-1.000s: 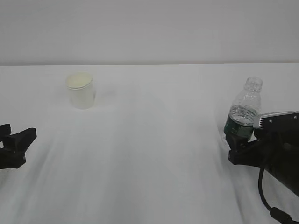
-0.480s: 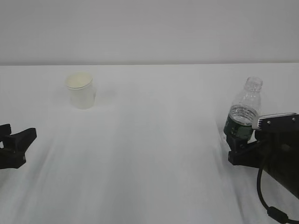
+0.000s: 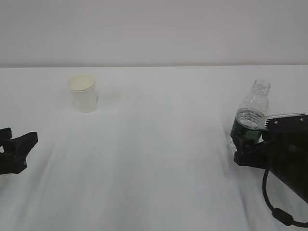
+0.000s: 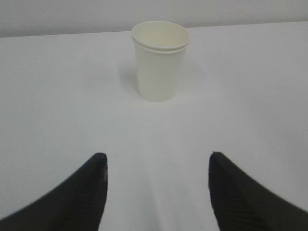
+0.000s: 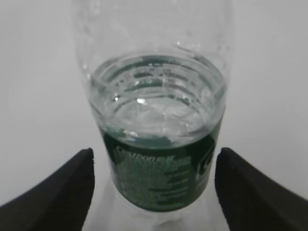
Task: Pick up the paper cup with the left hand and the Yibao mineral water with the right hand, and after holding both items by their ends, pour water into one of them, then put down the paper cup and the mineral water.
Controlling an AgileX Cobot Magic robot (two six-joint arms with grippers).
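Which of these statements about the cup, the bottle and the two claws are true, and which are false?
1. The paper cup stands upright. True.
2. The left claw holds the cup. False: it is open, apart from the cup.
3. The bottle wears a cap. False: its mouth is open.
4. The bottle has water inside. True.
5. The right claw is clamped on the bottle. False: its fingers stand open beside the label.

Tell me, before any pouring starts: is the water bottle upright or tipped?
Upright. The Yibao mineral water stands on the table, uncapped mouth up; its waterline looks level in the right wrist view.
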